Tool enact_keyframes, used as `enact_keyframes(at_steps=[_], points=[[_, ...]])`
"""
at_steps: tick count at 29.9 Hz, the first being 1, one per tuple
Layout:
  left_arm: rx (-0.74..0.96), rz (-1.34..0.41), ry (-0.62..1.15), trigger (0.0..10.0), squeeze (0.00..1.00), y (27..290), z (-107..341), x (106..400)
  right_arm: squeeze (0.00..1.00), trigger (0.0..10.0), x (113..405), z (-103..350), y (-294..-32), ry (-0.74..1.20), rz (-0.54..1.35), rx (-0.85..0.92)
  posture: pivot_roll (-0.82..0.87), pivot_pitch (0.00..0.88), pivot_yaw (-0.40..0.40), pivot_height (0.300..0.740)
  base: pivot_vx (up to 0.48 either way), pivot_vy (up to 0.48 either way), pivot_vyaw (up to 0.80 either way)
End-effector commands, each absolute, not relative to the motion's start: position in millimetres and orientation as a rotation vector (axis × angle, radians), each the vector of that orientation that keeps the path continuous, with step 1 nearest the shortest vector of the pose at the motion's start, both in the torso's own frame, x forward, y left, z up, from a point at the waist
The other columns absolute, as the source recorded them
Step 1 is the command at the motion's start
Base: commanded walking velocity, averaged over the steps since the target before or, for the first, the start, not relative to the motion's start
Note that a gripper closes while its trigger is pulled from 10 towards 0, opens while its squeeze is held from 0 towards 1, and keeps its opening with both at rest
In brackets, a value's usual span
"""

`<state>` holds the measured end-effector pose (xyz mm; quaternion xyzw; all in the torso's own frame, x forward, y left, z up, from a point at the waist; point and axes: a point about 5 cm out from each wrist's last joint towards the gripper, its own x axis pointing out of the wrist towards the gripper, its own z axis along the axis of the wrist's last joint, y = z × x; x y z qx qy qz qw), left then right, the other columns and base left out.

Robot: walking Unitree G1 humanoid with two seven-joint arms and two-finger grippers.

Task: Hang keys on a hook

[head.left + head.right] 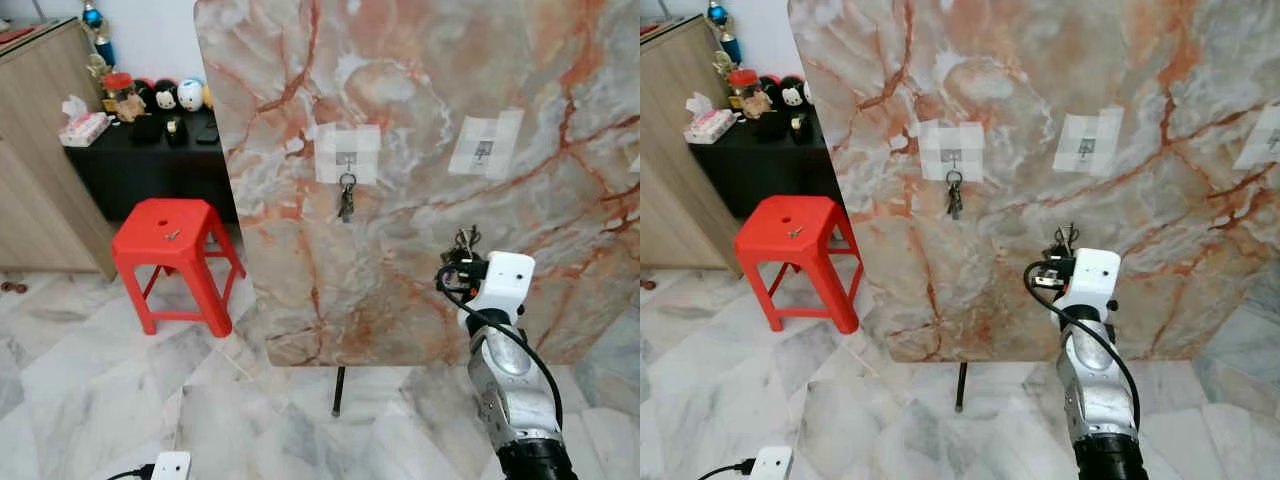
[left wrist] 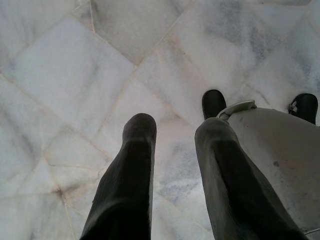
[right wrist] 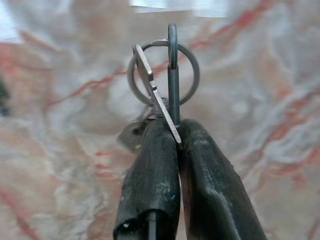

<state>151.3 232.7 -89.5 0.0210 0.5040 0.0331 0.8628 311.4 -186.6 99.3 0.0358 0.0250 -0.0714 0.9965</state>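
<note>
Right pincer (image 3: 176, 131) around keys (image 3: 162, 80)

Marble-pattern panel (image 1: 420, 180): polished, glossy stone look.
Keys (image 3: 160, 85): dull grey metal.
Right gripper (image 3: 176, 131) fingers (image 3: 150, 170): matt black, rubbery.
Stool (image 1: 175, 255): smooth red plastic.
Floor (image 1: 100, 390): glossy marble tiles.

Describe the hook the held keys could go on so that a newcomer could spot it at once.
Find the big marble panel. White tape patches on it each hold a small hook. The free hook is on the patch above the right hand gripping the held keys; the patch to its left already carries hanging keys.
</note>
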Motion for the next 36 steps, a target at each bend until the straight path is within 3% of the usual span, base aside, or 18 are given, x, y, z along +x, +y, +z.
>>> enact_keyframes(at_steps=[1, 30, 36], points=[[0.055, 0.056, 1.076, 10.0, 0.00, 232.0, -90.8, 148.7, 0.00, 10.0, 315.4, 105.0, -188.4, 0.029, -0.149, 0.076, -0.12, 0.000, 0.022, 0.740, 0.000, 0.000, 0.00], [0.063, 0.048, 1.067, 10.0, 0.00, 234.0, -89.3, 151.0, 0.00, 10.0, 322.5, 112.0, -189.4, -0.004, -0.132, 0.074, -0.12, 0.000, 0.037, 0.740, 0.000, 0.000, 0.00], [0.064, 0.045, 1.067, 10.0, 0.00, 233.9, -89.3, 151.1, 0.00, 10.0, 322.7, 111.5, -188.2, -0.003, -0.131, 0.076, -0.11, 0.000, 0.035, 0.740, 0.243, 0.000, 0.00]])
